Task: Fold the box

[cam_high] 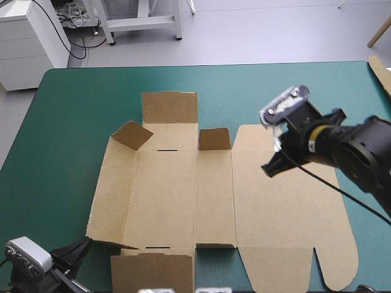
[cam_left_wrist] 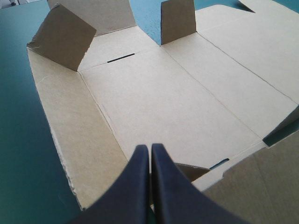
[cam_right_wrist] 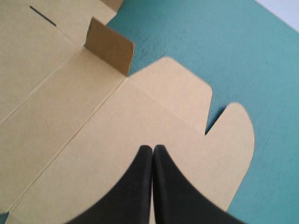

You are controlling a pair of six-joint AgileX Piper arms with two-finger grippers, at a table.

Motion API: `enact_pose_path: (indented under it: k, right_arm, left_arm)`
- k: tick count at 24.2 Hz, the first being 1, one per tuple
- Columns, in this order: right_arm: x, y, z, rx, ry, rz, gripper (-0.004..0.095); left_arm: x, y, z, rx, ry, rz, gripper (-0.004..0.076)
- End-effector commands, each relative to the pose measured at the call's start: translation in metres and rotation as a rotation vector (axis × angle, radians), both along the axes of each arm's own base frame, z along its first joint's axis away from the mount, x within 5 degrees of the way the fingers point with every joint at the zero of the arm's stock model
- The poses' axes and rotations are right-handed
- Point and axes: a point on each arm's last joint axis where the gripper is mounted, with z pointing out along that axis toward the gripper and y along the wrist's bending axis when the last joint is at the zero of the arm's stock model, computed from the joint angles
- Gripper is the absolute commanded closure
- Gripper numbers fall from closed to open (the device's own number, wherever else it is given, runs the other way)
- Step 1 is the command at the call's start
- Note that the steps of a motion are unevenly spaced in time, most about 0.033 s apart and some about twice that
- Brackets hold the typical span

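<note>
My left gripper is clenched and empty; right gripper same, raised. Risk: shut tips shove the loose box across the teal-green cover instead of creasing a wall. Box lies mostly flat mid-table: near-left corner just ahead of my left tips, lid panel under my right.

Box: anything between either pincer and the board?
Nothing visible. The left pincer, shut, sits at the box's near left corner; the right pincer, shut, hangs over the rounded lid panel. Only bare board lies ahead of both.
</note>
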Motion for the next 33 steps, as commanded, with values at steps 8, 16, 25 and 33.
enact_pose_path:
  k: [8,16,25,33]
  right_arm:
    - [-0.082,-0.058,-0.073,0.212,-0.087,-0.073,0.0928]
    - [-0.134,-0.088,-0.147,0.371,-0.091,-0.068,0.0928]
    - [-0.150,-0.097,-0.155,0.463,-0.195,-0.038,0.0928]
    - [-0.150,-0.097,-0.155,0.465,-0.194,-0.039,0.0928]
  left_arm:
    - [0.002,-0.001,0.013,-0.059,-0.063,0.000,0.0731]
    - [0.002,-0.001,0.013,-0.059,-0.063,0.000,0.0668]
    - [0.002,-0.002,0.013,-0.068,-0.056,-0.005,0.0259]
    - [0.010,-0.004,0.029,-0.161,-0.013,0.041,0.0278]
